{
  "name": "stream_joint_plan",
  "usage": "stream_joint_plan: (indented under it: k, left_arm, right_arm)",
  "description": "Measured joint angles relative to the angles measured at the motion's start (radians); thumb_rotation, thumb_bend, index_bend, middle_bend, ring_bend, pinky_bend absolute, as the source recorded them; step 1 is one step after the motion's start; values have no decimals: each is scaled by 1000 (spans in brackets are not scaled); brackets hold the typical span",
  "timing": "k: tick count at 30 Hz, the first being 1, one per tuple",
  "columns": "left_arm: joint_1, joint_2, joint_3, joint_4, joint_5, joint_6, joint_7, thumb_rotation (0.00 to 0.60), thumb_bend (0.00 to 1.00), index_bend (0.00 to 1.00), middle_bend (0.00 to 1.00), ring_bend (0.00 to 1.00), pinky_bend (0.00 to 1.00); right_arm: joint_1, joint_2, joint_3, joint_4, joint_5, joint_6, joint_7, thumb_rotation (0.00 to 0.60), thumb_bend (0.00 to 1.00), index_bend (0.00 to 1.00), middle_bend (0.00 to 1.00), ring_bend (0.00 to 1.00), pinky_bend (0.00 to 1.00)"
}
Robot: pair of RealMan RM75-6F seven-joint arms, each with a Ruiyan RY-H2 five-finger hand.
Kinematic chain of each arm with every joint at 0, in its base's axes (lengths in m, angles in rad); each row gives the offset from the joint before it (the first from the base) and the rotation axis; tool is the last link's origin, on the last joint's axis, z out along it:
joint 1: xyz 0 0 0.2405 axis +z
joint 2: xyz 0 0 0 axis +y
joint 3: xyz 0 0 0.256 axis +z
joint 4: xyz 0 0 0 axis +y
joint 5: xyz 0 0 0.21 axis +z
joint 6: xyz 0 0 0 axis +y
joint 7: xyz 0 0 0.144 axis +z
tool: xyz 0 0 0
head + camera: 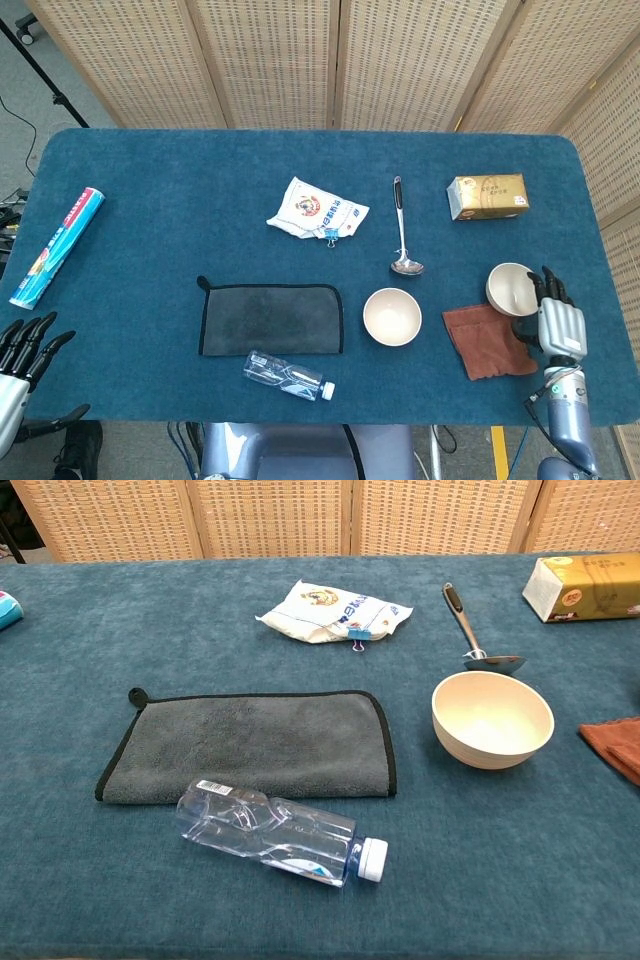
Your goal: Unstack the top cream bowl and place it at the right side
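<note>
One cream bowl (pixel 392 316) (pixel 492 718) stands upright in the middle of the blue table, by itself. A second cream bowl (pixel 510 287) stands at the right side, beside the far corner of a brown cloth (pixel 487 338) (pixel 615 742). My right hand (pixel 558 322) is just to the right of that second bowl, fingers stretched out and apart, holding nothing; whether it still brushes the rim I cannot tell. My left hand (pixel 27 343) hangs off the table's near left corner, fingers spread and empty. Neither hand shows in the chest view.
A metal ladle (pixel 401 230) (pixel 470 635) lies behind the middle bowl. A grey towel (pixel 271 319) (pixel 250 742), a clear bottle (pixel 288 375) (pixel 282 830), a white packet (pixel 317 209) (pixel 332 612), a gold box (pixel 487 196) (pixel 585 585) and a foil roll (pixel 57 246) lie around.
</note>
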Motion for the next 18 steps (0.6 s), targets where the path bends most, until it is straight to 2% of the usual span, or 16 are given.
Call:
stream_joint_plan:
  k: [12, 18]
  left_arm:
    - [0, 0, 1, 0, 2, 1, -1, 434, 0, 168, 0, 0, 0]
    - [-1, -1, -3, 3, -6, 1, -7, 433, 0, 168, 0, 0, 0]
  right_arm:
    - [-10, 67, -2, -85, -34, 41, -32, 600, 311, 89, 0, 0, 155]
    - [-45, 160, -40, -211, -152, 132, -73, 600, 311, 89, 0, 0, 155]
